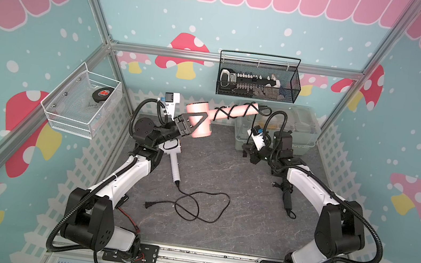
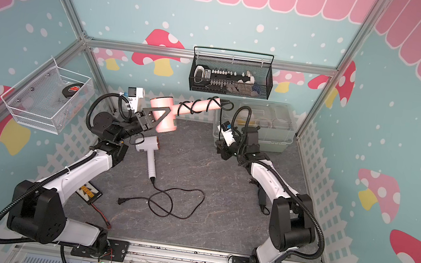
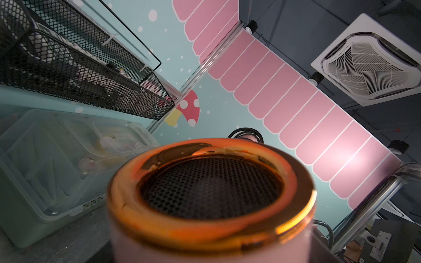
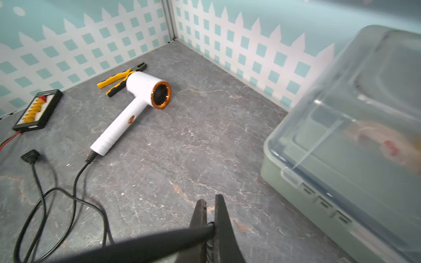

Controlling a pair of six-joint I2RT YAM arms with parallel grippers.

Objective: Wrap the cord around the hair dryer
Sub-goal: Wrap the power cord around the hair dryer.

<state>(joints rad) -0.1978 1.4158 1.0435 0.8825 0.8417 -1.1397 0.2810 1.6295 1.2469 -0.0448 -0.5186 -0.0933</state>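
Gripped the pale pink hair dryer (image 1: 198,107) across its barrel with the left fingers (image 1: 200,125), held clear of the worktop (image 1: 226,168) toward its rear. Aimed the handle, its long axis, sideways toward the lidded plastic box (image 4: 319,211), with black cord (image 1: 262,107) wound along it in crossing turns. Pinched a length of that cord between the pressed-together right fingers (image 4: 218,207).

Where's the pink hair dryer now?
In both top views, the pink hair dryer is held aloft, back left, by the left end effector, near the white hair dryer.
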